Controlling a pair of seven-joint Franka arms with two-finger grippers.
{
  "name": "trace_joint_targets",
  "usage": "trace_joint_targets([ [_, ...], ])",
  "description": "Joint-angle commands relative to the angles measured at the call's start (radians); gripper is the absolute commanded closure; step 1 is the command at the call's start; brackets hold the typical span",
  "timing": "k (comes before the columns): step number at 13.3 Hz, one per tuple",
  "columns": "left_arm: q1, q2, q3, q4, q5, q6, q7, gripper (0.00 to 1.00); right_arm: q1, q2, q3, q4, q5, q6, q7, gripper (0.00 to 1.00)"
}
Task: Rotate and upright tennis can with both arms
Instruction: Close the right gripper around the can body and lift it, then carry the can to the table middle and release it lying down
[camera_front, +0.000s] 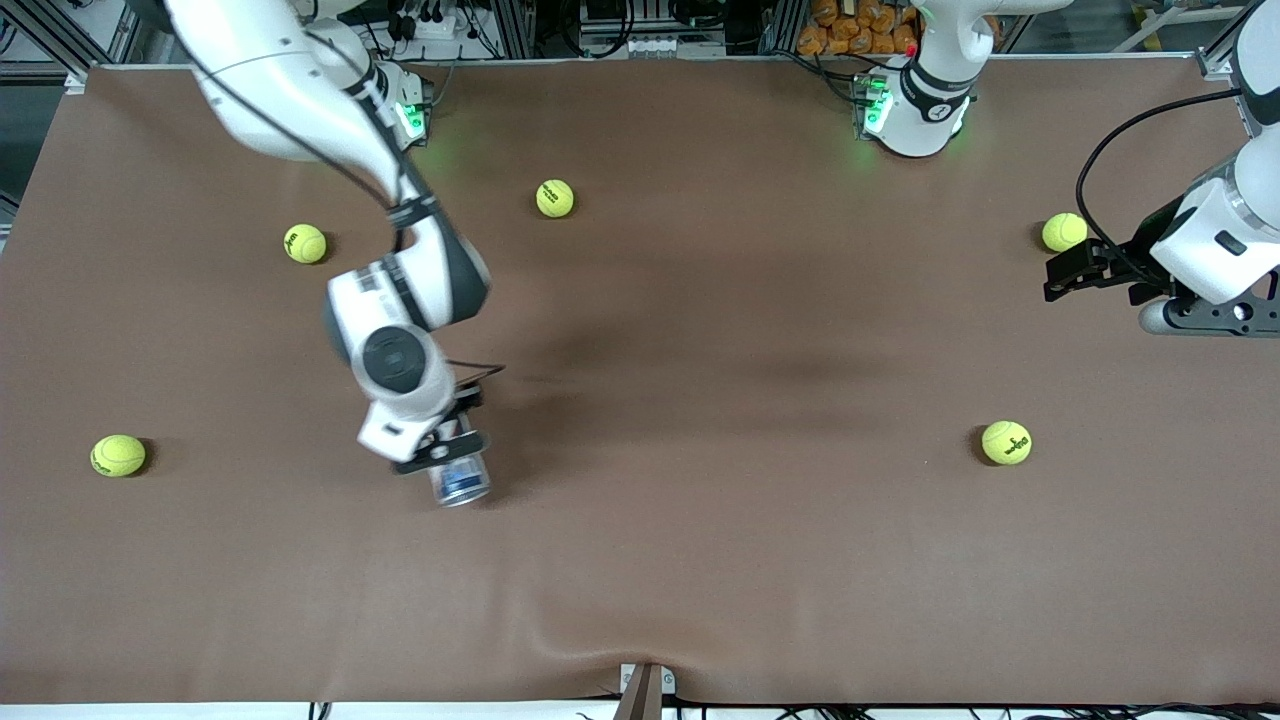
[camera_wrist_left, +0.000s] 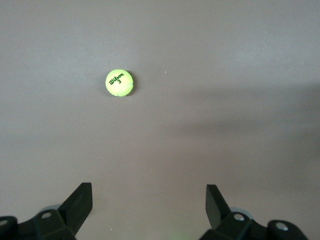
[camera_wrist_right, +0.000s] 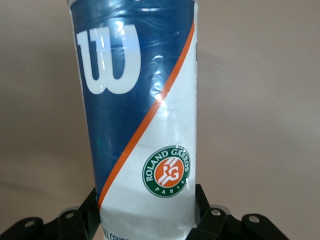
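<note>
The right pincer (camera_front: 447, 452) is clamped on the tennis can (camera_front: 461, 481), its two fingers (camera_wrist_right: 86, 209) pressing either side of the tube near one end, as the right wrist view shows. In the front view the can hangs under the wrist over the worktop (camera_front: 700, 560) toward the right arm's end, its silvery end facing the front camera; whether that end touches the surface cannot be told. To do this step well, the grip should stay firm and square across the tube, since a slim, glossy cylinder held near one end will tend to pivot or slip between the pads. The turn is best made slowly, with the lower end brought flat to the worktop before any release. The left pincer (camera_front: 1075, 270) waits with its jaws wide apart and nothing in them, over the left arm's end of the table close to a tennis ball (camera_front: 1064, 232); it would need to cross over to steady the can. The can's navy and white label bears a large white "W" and a round "ROLAND GARROS PARIS" badge beside an orange diagonal stripe. The ball (camera_wrist_left: 119, 82) in the left wrist view reads "Wilson 3".
</note>
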Motion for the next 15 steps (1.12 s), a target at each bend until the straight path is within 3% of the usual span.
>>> trace_joint_targets([
  [1,0.008,0.000,-0.004,0.007,-0.014,-0.010,0.011,0.00,0.112,0.000,-0.010,0.045,-0.030,-0.017,-0.039,0.24],
  [3,0.009,0.000,-0.004,0.007,-0.016,-0.010,0.011,0.00,0.200,0.010,-0.010,0.053,-0.054,-0.005,-0.140,0.24],
  [7,0.011,0.000,-0.004,0.007,-0.016,-0.010,0.011,0.00,0.347,0.047,-0.009,0.075,-0.255,0.000,-0.295,0.24],
  [12,0.014,0.002,-0.004,0.009,-0.016,-0.008,0.010,0.00,0.435,0.119,-0.010,0.075,-0.266,0.190,-0.403,0.22],
  [14,0.016,0.002,-0.004,0.009,-0.016,-0.008,0.010,0.00,0.436,0.133,-0.010,0.075,-0.281,0.239,-0.405,0.14],
  [15,0.016,0.002,-0.004,0.009,-0.016,-0.008,0.010,0.00,0.436,0.144,-0.010,0.076,-0.287,0.248,-0.398,0.03],
])
